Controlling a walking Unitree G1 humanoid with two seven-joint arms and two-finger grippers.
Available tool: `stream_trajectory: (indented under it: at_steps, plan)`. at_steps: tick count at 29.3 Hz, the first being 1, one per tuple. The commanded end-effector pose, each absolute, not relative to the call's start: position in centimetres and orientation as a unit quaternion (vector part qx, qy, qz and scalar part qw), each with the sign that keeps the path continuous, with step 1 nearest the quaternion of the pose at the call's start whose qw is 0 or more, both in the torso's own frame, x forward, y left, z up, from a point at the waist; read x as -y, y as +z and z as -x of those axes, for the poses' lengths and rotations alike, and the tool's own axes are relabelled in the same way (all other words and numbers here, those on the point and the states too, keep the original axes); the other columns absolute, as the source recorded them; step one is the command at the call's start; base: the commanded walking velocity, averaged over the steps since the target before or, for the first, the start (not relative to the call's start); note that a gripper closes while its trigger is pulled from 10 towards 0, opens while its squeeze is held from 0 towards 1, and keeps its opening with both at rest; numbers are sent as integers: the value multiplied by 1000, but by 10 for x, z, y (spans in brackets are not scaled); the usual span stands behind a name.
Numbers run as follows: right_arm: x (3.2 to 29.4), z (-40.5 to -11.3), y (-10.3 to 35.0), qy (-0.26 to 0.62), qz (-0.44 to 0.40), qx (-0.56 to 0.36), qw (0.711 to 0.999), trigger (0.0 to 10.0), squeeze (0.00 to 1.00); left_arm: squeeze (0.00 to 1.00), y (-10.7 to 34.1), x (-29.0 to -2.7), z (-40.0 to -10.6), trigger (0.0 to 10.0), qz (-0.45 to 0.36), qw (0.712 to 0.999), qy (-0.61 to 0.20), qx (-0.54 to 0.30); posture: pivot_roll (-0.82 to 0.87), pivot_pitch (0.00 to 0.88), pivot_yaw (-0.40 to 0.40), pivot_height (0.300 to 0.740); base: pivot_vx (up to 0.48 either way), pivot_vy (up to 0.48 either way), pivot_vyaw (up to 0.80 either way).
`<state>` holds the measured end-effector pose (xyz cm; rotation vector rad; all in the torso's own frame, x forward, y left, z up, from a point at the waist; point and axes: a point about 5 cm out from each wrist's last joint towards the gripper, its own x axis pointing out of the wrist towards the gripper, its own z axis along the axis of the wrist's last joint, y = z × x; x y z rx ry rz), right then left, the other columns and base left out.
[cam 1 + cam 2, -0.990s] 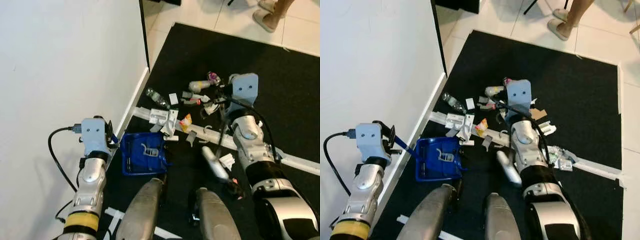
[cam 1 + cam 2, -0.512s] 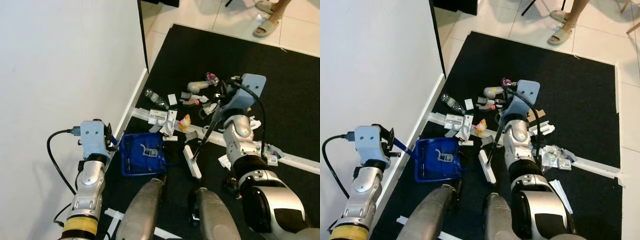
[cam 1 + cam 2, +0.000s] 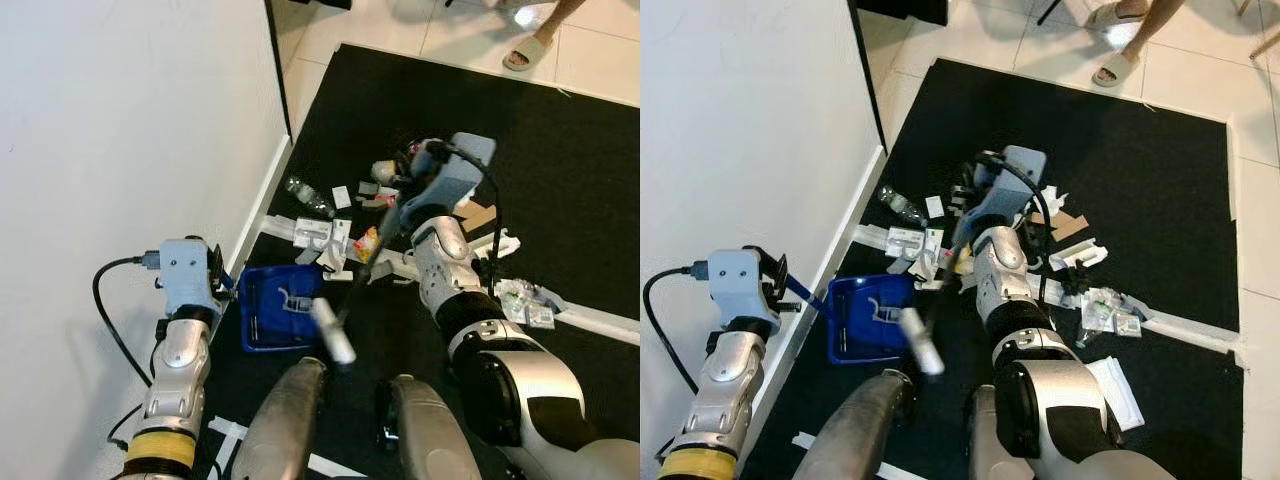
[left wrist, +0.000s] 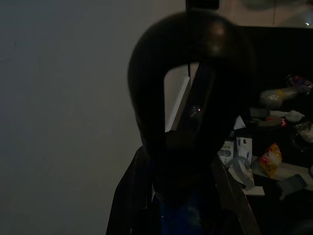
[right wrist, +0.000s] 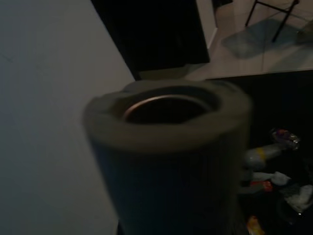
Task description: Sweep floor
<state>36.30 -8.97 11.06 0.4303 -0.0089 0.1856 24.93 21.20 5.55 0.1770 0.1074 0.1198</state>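
The left tool (image 3: 770,275) pinches the handle of the blue plastic dustpan (image 3: 866,316), holding it flat against the white wall's skirting to receive litter. The right tool (image 3: 432,172) grips a long-handled broom – its pale head (image 3: 333,333) is blurred just beside the pan. Scattered wrappers and paper scraps (image 3: 345,230) lie beyond the pan on the black carpet (image 3: 1160,180) – cream tiles farther out.

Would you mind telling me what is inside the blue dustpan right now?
The blue dustpan holds one pale grey scrap. The blurred broom head covers its right front corner, so anything there is hidden.
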Motion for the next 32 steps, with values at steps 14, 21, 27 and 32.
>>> stream_trajectory:
  at_steps: [14, 21, 27, 32]
  plan:
    - [34, -345, 175, 255, -224, 142, 930, 10000, 0, 0, 47, -222, -259, 10000, -98, 988, 79, -89, 61, 145, -43, 740, 0, 0, 0]
    - [55, -332, 191, 259, -151, 197, 934, 10000, 0, 0, 52, -235, -276, 10000, -92, 985, 93, -115, 38, 117, -36, 740, 0, 0, 0]
    - [79, -328, 195, 224, -154, 201, 941, 10000, 0, 0, 59, -247, -287, 10000, -111, 980, 94, -136, 31, 100, -26, 740, 0, 0, 0]
    - [108, -330, 182, 175, -140, 176, 959, 10000, 0, 0, 71, -259, -297, 10000, -117, 978, 84, -150, 27, 78, -16, 740, 0, 0, 0]
